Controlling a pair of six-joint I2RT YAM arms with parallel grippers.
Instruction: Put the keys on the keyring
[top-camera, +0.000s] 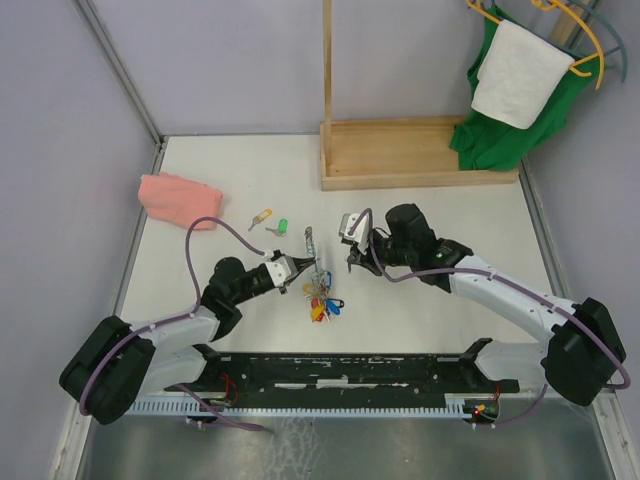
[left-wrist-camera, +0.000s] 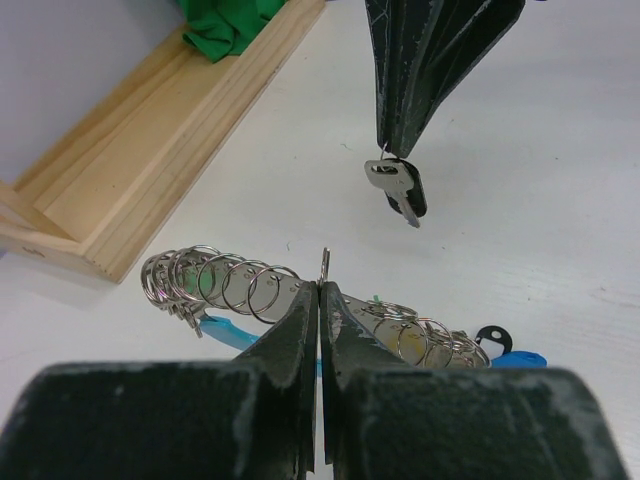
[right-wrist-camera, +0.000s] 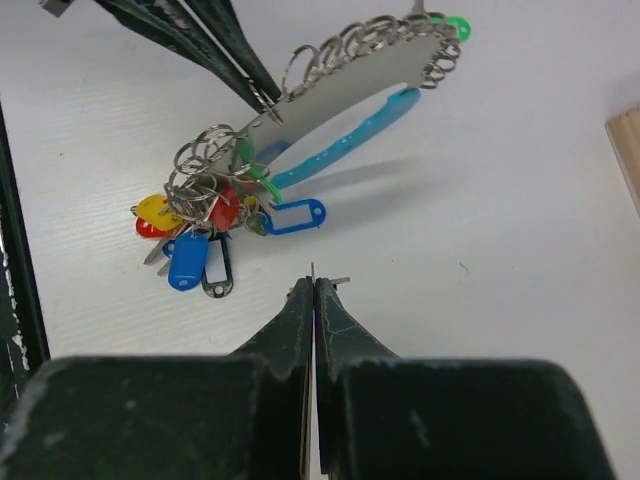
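Pinches the big silvery metal keyring with the left hand. Pinches a small silver black-headed key with the right hand, near the keyring, not touching.

The keyring lies mid-table, just ahead of the arms' bases. The left gripper grips its left edge, and the right gripper is to its right with a key hanging from its tips (apart from the ring). Behind and to the left lies one loose key, another just right of it and a cloth farther left, while at the far edge, right of centre, stands a rack with a garment at its right end.
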